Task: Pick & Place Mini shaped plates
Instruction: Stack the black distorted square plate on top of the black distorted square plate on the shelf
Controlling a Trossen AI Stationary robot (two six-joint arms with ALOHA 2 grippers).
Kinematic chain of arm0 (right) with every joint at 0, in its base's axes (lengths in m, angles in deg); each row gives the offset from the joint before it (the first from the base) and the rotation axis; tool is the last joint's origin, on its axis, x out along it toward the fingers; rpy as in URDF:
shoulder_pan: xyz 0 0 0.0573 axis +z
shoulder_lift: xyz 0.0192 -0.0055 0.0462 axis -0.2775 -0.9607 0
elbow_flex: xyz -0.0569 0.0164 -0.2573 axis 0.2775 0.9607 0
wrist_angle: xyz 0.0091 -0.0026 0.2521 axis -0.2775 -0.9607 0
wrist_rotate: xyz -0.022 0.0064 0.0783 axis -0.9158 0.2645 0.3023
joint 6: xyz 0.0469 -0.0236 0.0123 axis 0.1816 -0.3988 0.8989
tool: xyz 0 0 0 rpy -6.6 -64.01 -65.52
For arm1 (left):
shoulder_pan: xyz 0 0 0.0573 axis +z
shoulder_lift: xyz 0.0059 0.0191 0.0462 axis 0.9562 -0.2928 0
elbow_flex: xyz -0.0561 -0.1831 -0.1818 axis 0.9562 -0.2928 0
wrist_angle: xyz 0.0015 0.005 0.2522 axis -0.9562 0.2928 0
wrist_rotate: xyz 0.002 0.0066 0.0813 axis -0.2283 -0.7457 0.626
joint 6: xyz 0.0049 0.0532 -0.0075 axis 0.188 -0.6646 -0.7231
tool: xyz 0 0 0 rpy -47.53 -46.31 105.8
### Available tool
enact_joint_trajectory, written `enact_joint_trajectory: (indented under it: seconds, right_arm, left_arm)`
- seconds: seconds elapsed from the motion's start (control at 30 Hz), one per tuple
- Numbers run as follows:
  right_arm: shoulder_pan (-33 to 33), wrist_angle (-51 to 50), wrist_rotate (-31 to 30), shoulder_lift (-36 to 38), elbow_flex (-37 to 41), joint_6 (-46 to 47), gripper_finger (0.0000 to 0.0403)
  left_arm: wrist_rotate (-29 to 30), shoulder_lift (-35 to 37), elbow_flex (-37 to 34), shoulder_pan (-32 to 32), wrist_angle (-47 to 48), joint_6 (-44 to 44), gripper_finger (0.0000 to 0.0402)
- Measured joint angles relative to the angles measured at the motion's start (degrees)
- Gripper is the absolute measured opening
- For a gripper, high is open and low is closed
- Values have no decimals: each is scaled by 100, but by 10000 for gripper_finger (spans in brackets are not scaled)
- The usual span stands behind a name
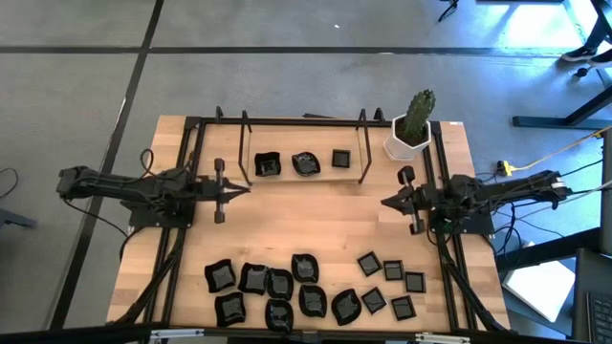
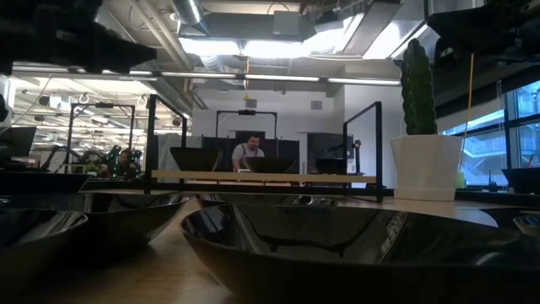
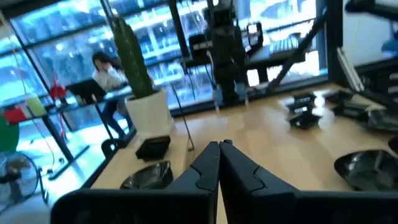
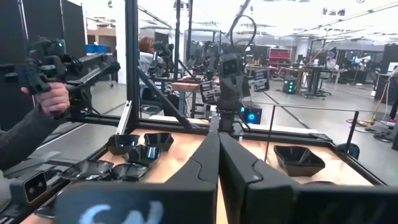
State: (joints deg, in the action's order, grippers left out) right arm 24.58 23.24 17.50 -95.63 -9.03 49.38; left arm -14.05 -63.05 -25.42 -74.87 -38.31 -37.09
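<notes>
The mini shaped plates, tiny glossy black dishes, lie in two groups, one on the pale wooden table (image 1: pixel 316 220) and one on a raised wooden shelf. Most sit in a loose cluster (image 1: pixel 287 291) along the near edge: wavy-edged and rounded ones towards the left side, several touching or overlapping, and small flat squares (image 1: pixel 387 282) towards the right, set a little apart from one another. Three more, one of each kind, stand in a row (image 1: pixel 302 162) at the far side, between the thin black uprights of a metal frame (image 1: pixel 245 143). A white hexagonal pot with a green cactus (image 1: pixel 411 129) stands at the far right corner, clear of the plates.

The left gripper (image 1: pixel 241 190) hovers over bare wood at mid-table on the left, its fingers pressed together on nothing. The right gripper (image 1: pixel 387 203) mirrors it on the right, likewise clenched and empty. Both point inward at each other, well apart, with neither over a plate.

No pick seems to be under way; the arms look parked between moves, with the row of three probably serving as the sorting targets. A next pick would call for an arm to part its fingers, swing towards the near cluster, and choose a plate at its margin, since the overlapped ones look awkward to grasp singly.
</notes>
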Motion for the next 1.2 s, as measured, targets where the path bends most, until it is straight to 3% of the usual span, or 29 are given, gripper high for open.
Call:
enact_joint_trajectory:
  seconds: [0.17, 0.33, 0.87, 1.07, 1.2]
  right_arm:
    - [0, -281, 0, 264, 0, 12, 6]
    - [0, -432, 0, 306, 0, -6, 6]
    - [2, -430, 2, 300, 0, 3, 6]
    - [2, -432, 42, 300, 0, 58, 6]
    - [2, -429, 46, 300, 0, 38, 6]
  left_arm:
    - [382, 829, -365, -26, 51, 136, 3]
    - [165, 1282, -397, -27, 340, 181, 5]
    - [-99, 1371, -397, -28, 528, 295, 7]
    - [-1356, 1367, -397, -26, 373, 907, 2]
    - [-1596, 1363, -398, -28, -86, 859, 3]
